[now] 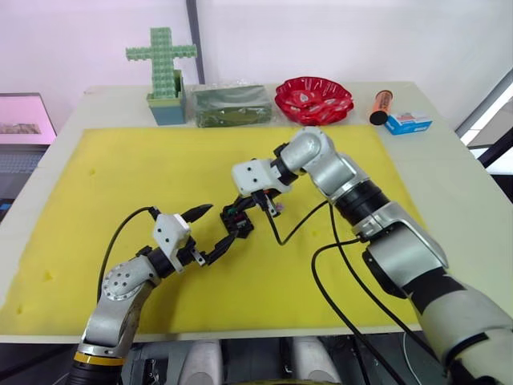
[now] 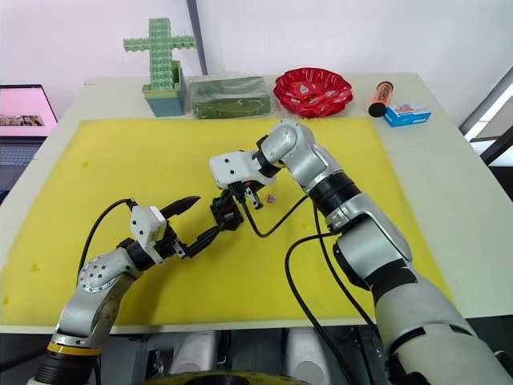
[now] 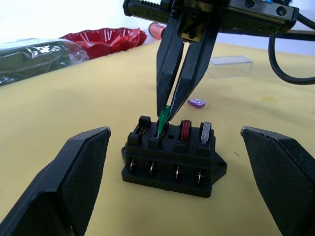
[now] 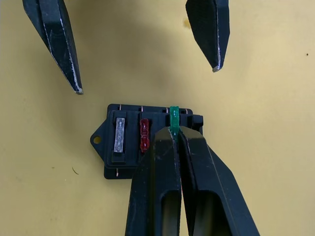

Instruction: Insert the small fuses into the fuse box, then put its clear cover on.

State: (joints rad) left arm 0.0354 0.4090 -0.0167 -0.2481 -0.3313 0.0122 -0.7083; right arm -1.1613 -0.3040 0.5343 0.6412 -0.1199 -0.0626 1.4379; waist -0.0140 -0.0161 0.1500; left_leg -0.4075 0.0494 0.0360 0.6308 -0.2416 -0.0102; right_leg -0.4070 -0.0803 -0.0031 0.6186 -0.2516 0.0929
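Two fuses are sitting in the fuse box (image 3: 173, 156) already. In the left wrist view, you are pinching the green fuse (image 3: 163, 118) with the right gripper (image 3: 173, 109) over its slot. In the right wrist view, the left gripper (image 4: 145, 78) is hanging wide open. Push straight down next.

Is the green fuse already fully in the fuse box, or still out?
Partly in. The green fuse stands taller than the red and grey fuses, pinched by the right gripper over the fuse box.

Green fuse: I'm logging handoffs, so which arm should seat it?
Right. The right gripper already pinches the green fuse over its slot in the fuse box; the left gripper is open, beside the box.
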